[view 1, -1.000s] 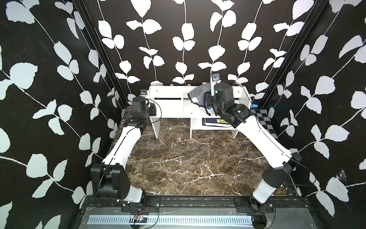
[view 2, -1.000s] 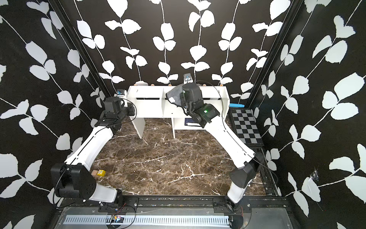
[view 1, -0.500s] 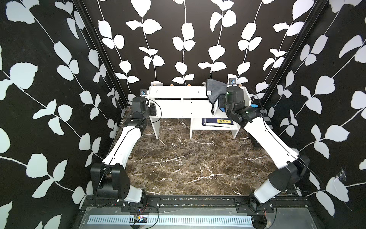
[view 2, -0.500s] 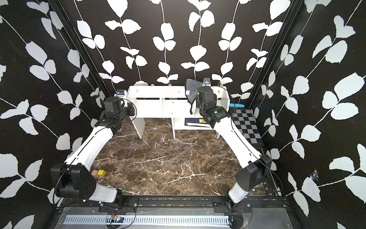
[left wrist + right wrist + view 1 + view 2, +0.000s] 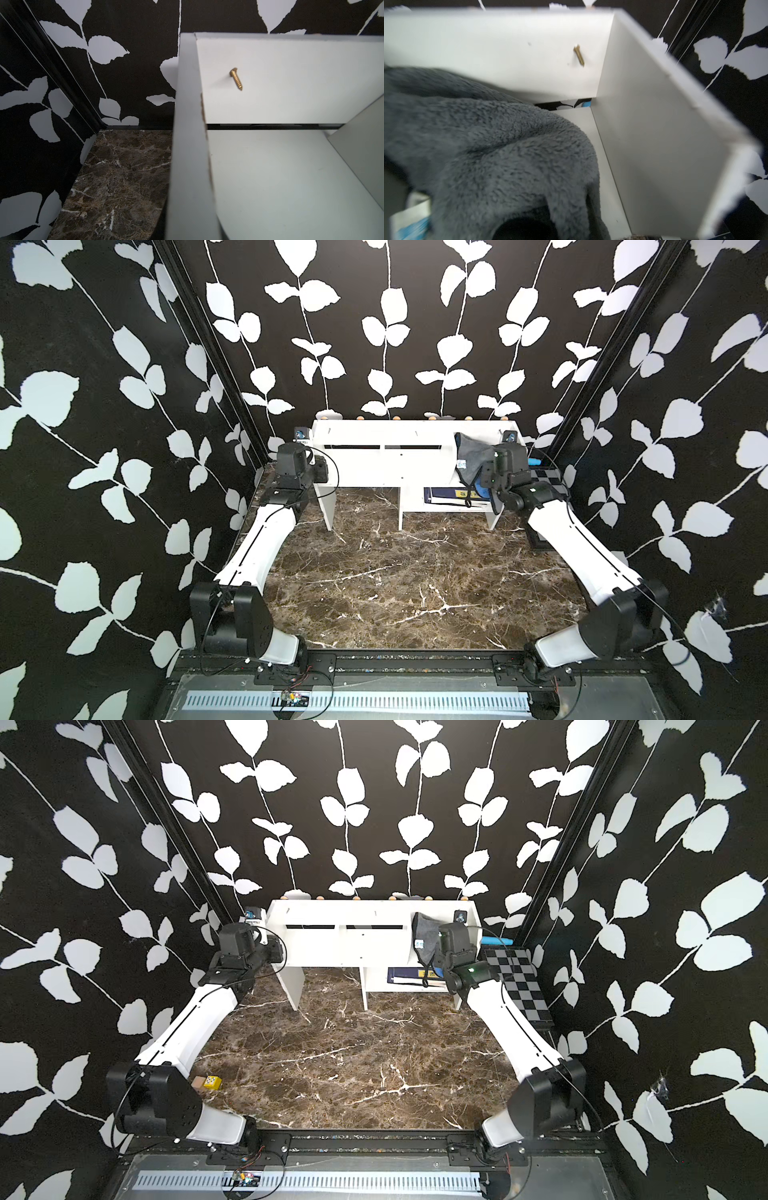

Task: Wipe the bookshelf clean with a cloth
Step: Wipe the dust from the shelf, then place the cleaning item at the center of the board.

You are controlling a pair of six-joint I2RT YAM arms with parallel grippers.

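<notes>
Cloth (image 5: 469, 454) hangs bunched in the clenched right gripper (image 5: 487, 472) at the right end of the bookshelf (image 5: 399, 464); the shelf's long axis runs left-right. Left gripper (image 5: 320, 470) sits at the left end, grip unclear

The white bookshelf (image 5: 374, 464) stands low and wide at upper centre. The grey cloth (image 5: 468, 450) hangs bunched over its right end, blue showing beneath.
</notes>
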